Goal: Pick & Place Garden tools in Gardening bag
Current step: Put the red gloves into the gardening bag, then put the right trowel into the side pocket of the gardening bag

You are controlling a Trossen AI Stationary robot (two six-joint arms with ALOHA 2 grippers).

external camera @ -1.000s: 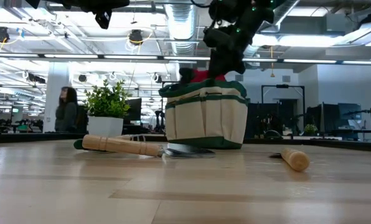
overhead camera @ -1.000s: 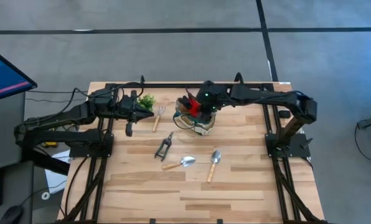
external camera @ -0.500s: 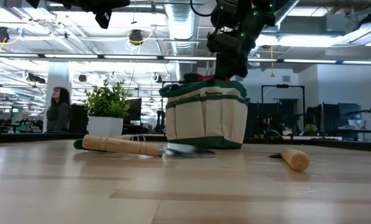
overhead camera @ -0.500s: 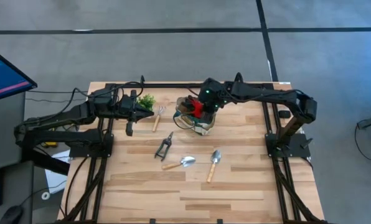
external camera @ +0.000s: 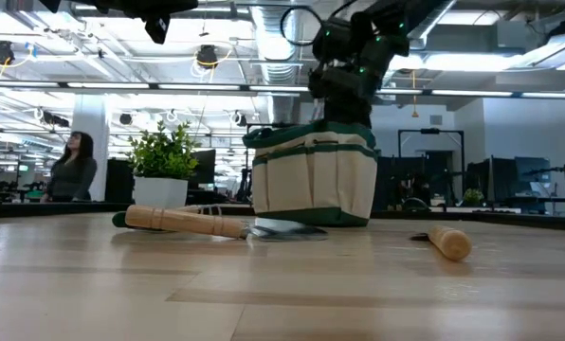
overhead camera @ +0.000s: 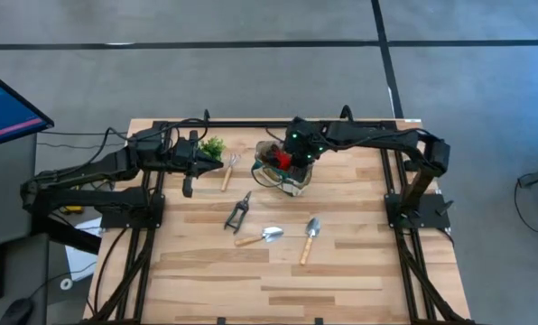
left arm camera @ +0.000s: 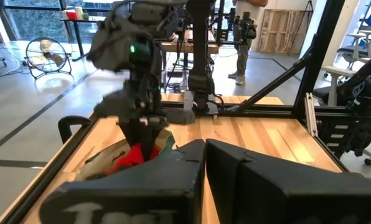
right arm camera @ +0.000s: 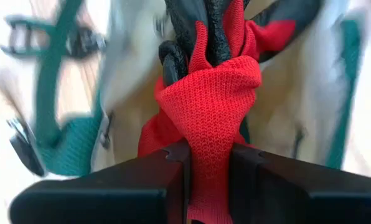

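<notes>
The cream gardening bag [overhead camera: 292, 181] with green trim stands upright at the table's far middle. My right gripper [right arm camera: 207, 177] is shut on a red-and-black knit glove [right arm camera: 210, 106] and reaches down into the bag's open mouth [overhead camera: 282, 161]. In the low view the bag's rim [external camera: 311, 137] hides the glove. Pruning shears [overhead camera: 238, 212], two wooden-handled trowels [overhead camera: 260, 236] [overhead camera: 310, 236] and a small rake [overhead camera: 229, 170] lie flat on the table. My left gripper [overhead camera: 218, 162] hangs shut above the table, beside the rake. My right gripper pinches the glove's red knit part [right arm camera: 204, 155] between its two fingers [right arm camera: 142, 180]. It comes from above, slanting steeply down. The glove bunches beyond the fingertips, and its black part [right arm camera: 198, 31] reaches deeper into the bag.
A small green potted plant [overhead camera: 213, 144] stands at the far left of the bag, close to my left gripper. The near half of the table holds only the shears and trowels. A person [external camera: 69, 166] stands in the room beyond the table.
My right gripper has gone down into the bag's mouth and tipped more steeply, still shut on the glove. The glove, which stood out above the bag's rim in the low view, has sunk below it.
</notes>
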